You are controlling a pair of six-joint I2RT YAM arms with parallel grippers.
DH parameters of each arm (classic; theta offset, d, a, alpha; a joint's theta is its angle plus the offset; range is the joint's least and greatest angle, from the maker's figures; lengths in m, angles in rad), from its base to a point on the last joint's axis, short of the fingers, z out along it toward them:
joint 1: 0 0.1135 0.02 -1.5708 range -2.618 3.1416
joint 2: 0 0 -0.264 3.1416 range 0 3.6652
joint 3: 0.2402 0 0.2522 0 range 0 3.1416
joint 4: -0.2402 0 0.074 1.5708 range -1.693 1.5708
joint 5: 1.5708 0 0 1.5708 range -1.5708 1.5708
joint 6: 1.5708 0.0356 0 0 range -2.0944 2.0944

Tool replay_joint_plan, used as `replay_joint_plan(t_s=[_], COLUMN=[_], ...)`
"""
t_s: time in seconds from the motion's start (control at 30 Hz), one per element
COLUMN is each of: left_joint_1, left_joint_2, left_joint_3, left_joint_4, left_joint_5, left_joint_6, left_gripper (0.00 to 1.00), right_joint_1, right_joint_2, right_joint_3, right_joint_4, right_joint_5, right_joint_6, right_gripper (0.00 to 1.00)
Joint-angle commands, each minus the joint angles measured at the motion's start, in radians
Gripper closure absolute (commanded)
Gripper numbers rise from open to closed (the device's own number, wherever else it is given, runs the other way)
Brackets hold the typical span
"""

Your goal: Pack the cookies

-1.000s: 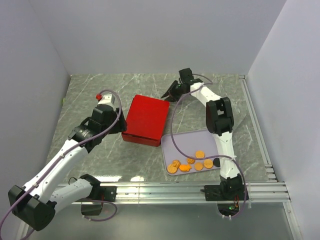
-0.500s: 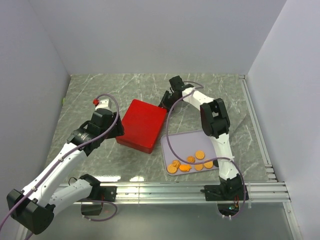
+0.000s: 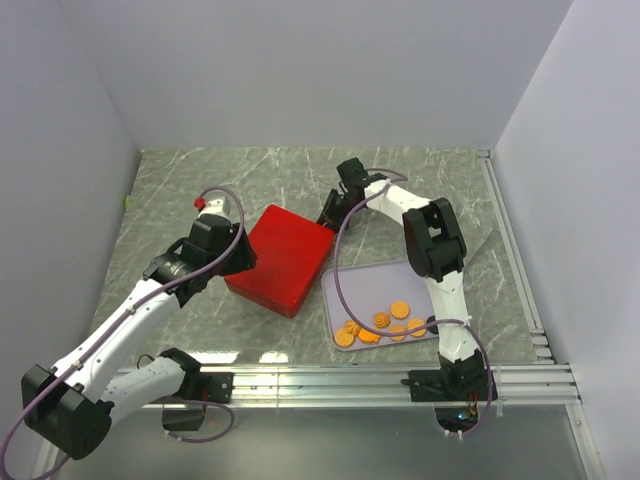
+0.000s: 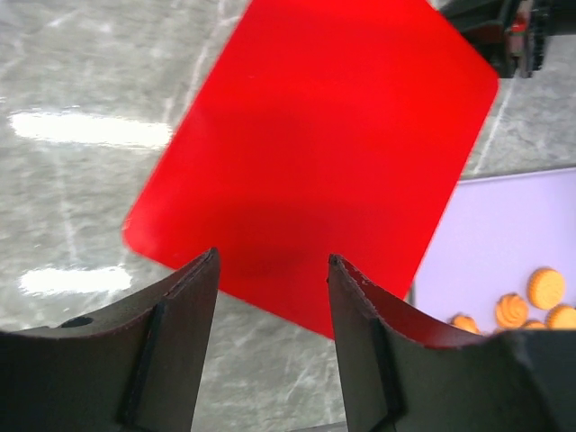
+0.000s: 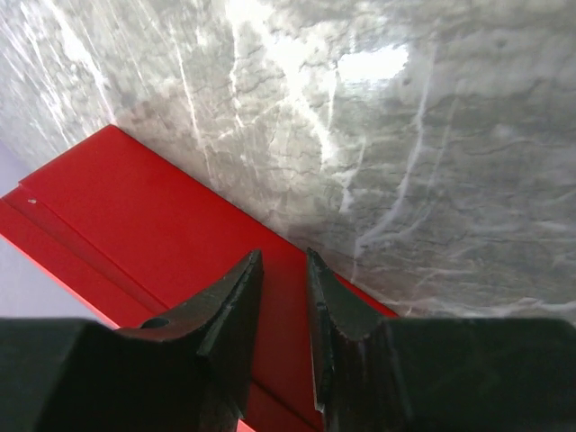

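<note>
Several orange cookies (image 3: 381, 327) lie in the near part of a pale lavender tray (image 3: 385, 285); some show at the right edge of the left wrist view (image 4: 544, 288), on the tray (image 4: 504, 216). A closed red box (image 3: 280, 258) sits slantwise left of the tray. My left gripper (image 3: 241, 260) is at the box's left edge; it stands open (image 4: 270, 265) over the near rim of the red box (image 4: 315, 153), holding nothing. My right gripper (image 3: 330, 208) is at the box's far right corner. Its jaws (image 5: 281, 261) stand a narrow gap apart over the red box (image 5: 135, 225).
Grey marbled tabletop (image 3: 200, 190) with white walls on three sides. An aluminium rail (image 3: 380, 378) runs along the near edge and another (image 3: 512, 250) along the right side. The right arm's cable (image 3: 338, 270) loops over the tray's left end.
The red box has turned and slid to the near left. The right gripper came down onto its far right corner. The left gripper followed the box's left edge and its jaws narrowed slightly.
</note>
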Motion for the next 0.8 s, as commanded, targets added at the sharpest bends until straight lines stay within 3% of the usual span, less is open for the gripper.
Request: replay_joint_plan(t_s=[0.0,0.17,0.33,0.53,0.7,0.77], left_joint_1=[-0.005,-0.005,-0.009,-0.007,-0.007,-0.005], left_joint_2=[0.008,0.008,0.019,0.015,0.025,0.033], left_joint_3=[-0.002,-0.001,0.019,0.03,0.042,0.05], left_joint_4=[0.079,0.109,0.099,0.086,0.085,0.085], left_joint_5=[0.068,0.112,0.134,0.125,0.099,0.099], left_joint_6=[-0.031,-0.032,-0.022,-0.009,0.009,0.02], left_gripper=[0.43,0.46,0.48,0.52,0.61,0.69], right_joint_1=[0.021,-0.01,-0.128,-0.185,-0.191,-0.19], right_joint_2=[-0.07,-0.055,-0.061,-0.141,-0.335,-0.441], right_joint_3=[-0.012,0.049,0.069,0.083,-0.118,-0.272], right_joint_4=[0.006,-0.074,-0.089,-0.108,-0.013,0.11], right_joint_5=[-0.017,0.051,0.075,0.08,-0.042,-0.174], right_joint_6=[-0.009,-0.055,-0.064,-0.103,-0.11,-0.092], right_gripper=[0.67,0.67,0.67,0.67,0.67,0.66])
